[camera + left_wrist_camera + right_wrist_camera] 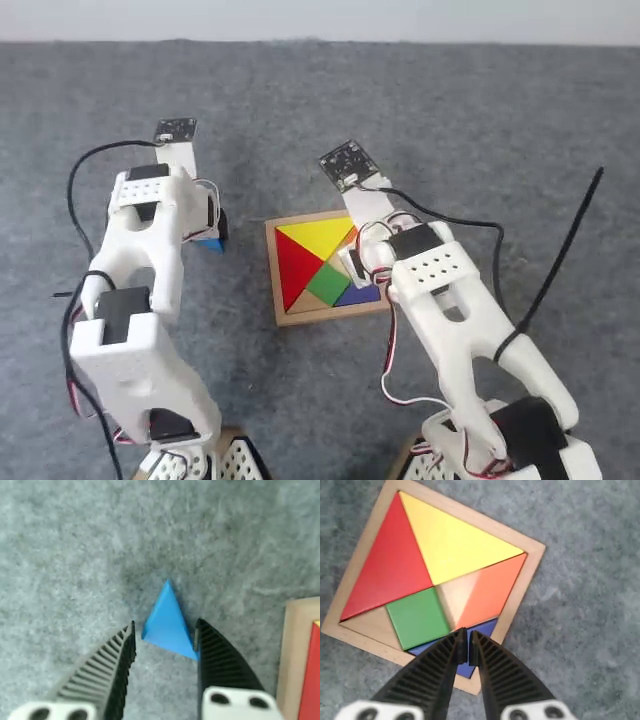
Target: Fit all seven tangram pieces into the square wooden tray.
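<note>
Left arm (150, 235) hides most of the blue triangle (211, 244). Right gripper (468, 633) covers part of the dark blue piece (485, 627). Tray (297, 645) is cut off at the left wrist view's edge.

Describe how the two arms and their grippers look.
The left arm and right arm are white plastic shells with black motors, black cables and thin red-and-white wires. The left gripper and right gripper have black, ribbed, tapering fingers on white bases.
</note>
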Controlling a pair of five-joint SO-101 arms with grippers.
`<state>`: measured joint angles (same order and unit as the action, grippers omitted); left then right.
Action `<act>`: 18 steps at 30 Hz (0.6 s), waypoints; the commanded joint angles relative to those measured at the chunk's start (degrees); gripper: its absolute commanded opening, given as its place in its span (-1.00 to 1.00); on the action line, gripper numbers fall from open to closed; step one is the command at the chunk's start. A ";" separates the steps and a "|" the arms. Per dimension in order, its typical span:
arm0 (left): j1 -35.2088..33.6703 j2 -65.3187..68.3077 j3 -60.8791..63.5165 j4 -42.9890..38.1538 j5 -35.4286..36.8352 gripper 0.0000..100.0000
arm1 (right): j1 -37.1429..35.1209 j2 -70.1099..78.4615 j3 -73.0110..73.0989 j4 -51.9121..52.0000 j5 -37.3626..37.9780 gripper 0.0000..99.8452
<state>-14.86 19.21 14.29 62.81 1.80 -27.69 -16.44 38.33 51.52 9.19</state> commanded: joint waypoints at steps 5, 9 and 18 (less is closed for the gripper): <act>-1.67 -0.09 -2.86 2.55 8.70 -0.62 | -0.75 -3.21 -0.44 -1.01 2.64 -0.95; -1.41 0.09 -2.59 3.52 8.97 -0.62 | -0.75 -3.21 -0.44 -1.01 3.34 -0.95; -0.70 0.18 -2.95 1.05 8.97 -0.62 | -0.75 -3.21 -0.35 -1.01 3.43 -0.95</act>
<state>-16.09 19.74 14.20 65.45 10.15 -28.31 -16.44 38.33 51.52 11.74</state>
